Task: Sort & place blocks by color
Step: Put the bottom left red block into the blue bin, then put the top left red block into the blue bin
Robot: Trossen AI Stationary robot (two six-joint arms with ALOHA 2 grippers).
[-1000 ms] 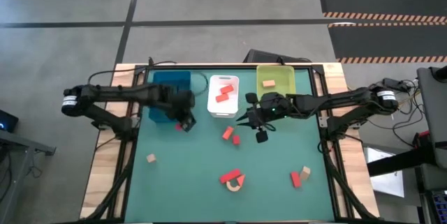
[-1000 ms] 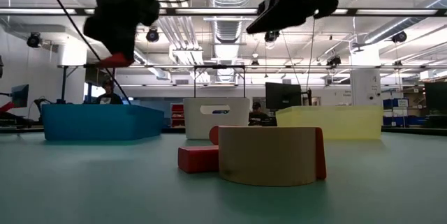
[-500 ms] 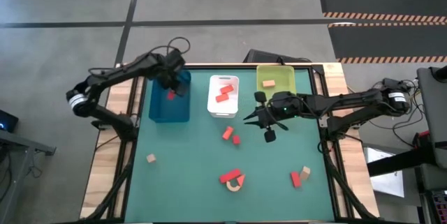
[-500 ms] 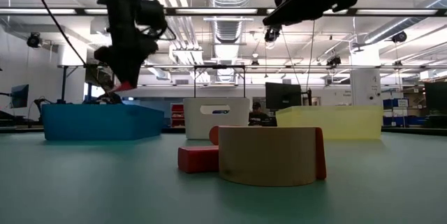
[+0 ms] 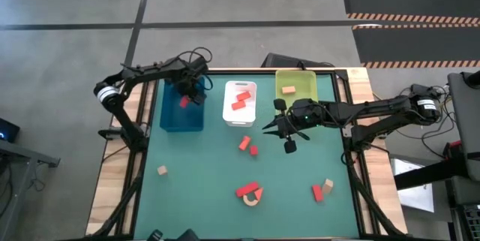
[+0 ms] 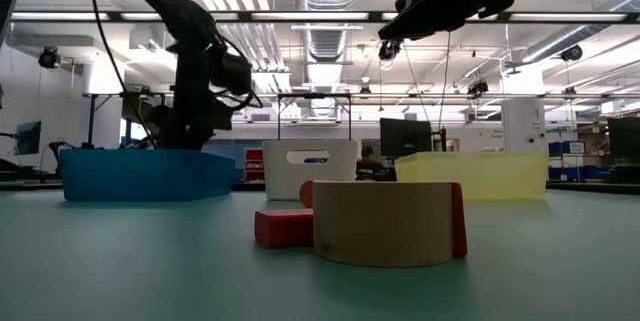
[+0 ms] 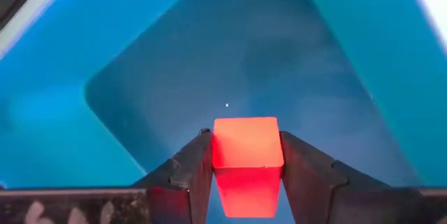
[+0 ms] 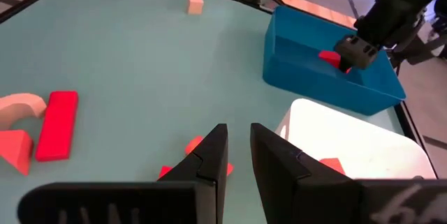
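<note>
- Left gripper [image 7: 247,155] down inside rectangular blue plastic tray [image 5: 169,117], fingers clamped on small red wooden cube [image 7: 247,144].
- Right gripper [image 5: 283,126] over green table [image 5: 202,181], fingers nearly closed, empty.
- White tray [image 5: 228,112]: two red blocks [image 5: 241,100].
- Yellow-green tray [image 5: 304,81]: one tan block [image 5: 288,89].

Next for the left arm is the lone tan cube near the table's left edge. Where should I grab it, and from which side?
Come straight down from above and close on two opposite flat side faces of the tan cube. It sits flat on the table with nothing close beside it, so either pair of faces looks free; pick the pair that needs the least wrist turn.
</note>
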